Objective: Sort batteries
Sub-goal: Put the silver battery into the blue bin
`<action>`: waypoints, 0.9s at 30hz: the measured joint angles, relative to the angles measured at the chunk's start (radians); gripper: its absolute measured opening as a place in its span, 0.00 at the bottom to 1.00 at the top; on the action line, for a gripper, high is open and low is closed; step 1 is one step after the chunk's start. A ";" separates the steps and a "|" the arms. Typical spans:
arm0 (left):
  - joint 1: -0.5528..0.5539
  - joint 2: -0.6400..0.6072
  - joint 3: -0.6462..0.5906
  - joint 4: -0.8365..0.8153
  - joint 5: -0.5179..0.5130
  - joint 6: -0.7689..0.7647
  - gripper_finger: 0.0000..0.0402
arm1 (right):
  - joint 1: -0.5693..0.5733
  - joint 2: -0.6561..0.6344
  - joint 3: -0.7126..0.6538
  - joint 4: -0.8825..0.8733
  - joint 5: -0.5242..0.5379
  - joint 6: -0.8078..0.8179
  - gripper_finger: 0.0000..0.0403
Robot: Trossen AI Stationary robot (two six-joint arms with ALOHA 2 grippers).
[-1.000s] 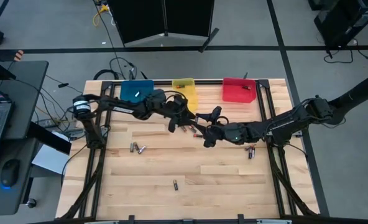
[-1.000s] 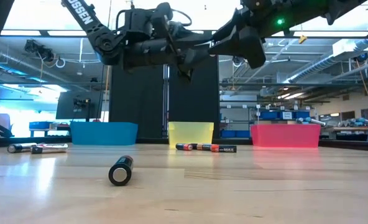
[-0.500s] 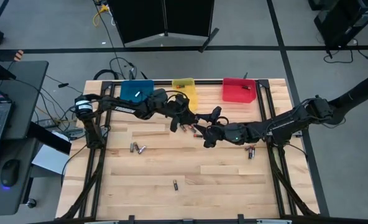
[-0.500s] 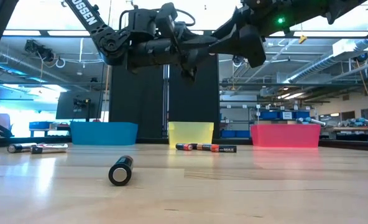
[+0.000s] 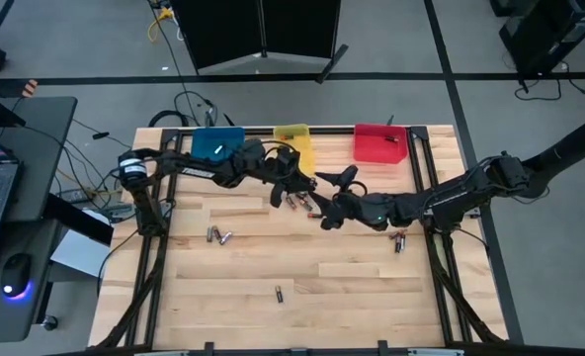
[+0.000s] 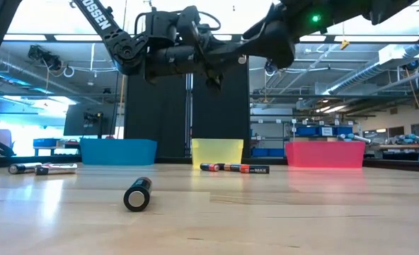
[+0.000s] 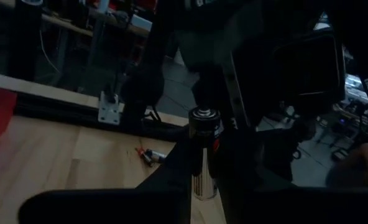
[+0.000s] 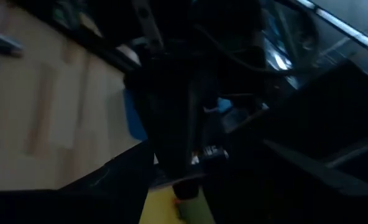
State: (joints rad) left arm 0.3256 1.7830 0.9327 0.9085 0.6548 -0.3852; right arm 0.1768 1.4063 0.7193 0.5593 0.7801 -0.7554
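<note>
My left gripper (image 5: 289, 190) hangs above the table just in front of the yellow bin (image 5: 294, 144) and is shut on one dark and silvery battery (image 7: 204, 146). My right gripper (image 5: 326, 201) is open and faces it from the right, close to the battery's free end; its fingers are spread. Other batteries lie on the wood: a row by the yellow bin (image 6: 234, 168), three at the left (image 5: 216, 235), one near the front (image 5: 279, 293) and a few at the right (image 5: 399, 240). My left gripper pinches the battery's lower body (image 7: 202, 177) between its two fingers. The battery lies along the fingers, and its capped end (image 7: 204, 114) sticks out past their tips toward my right gripper. It is lifted clear of the table.
A blue bin (image 5: 218, 144), the yellow bin and a red bin (image 5: 377, 141) stand in a row along the far edge. Both arms meet over the table's far middle. The bare wood nearer the front holds only the single battery (image 6: 137, 194).
My right gripper has risen a little and drawn slightly away from my left gripper. The batteries on the table have not moved.
</note>
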 joint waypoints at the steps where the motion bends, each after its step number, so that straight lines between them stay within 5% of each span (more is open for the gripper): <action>1: 0.004 -0.003 0.000 -0.002 0.001 0.008 0.13 | 0.000 0.000 0.000 0.006 0.010 0.000 0.75; 9: 0.081 -0.110 0.000 -0.131 0.029 0.137 0.13 | -0.041 0.000 0.000 -0.028 0.021 0.128 0.68; 17: 0.154 -0.323 0.000 -0.742 -0.209 0.405 0.13 | -0.156 0.000 -0.001 -0.245 -0.031 0.407 0.35; 23: 0.243 -0.428 0.059 -1.256 -0.395 0.494 0.13 | -0.212 0.000 -0.001 -0.284 -0.085 0.471 0.05; 27: 0.351 -0.426 0.114 -1.444 -0.470 0.546 0.13 | -0.230 0.000 -0.001 -0.269 -0.096 0.466 0.05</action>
State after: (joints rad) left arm 0.6764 1.3570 1.0469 -0.5352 0.1852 0.1612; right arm -0.0534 1.4067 0.7181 0.2901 0.6836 -0.2898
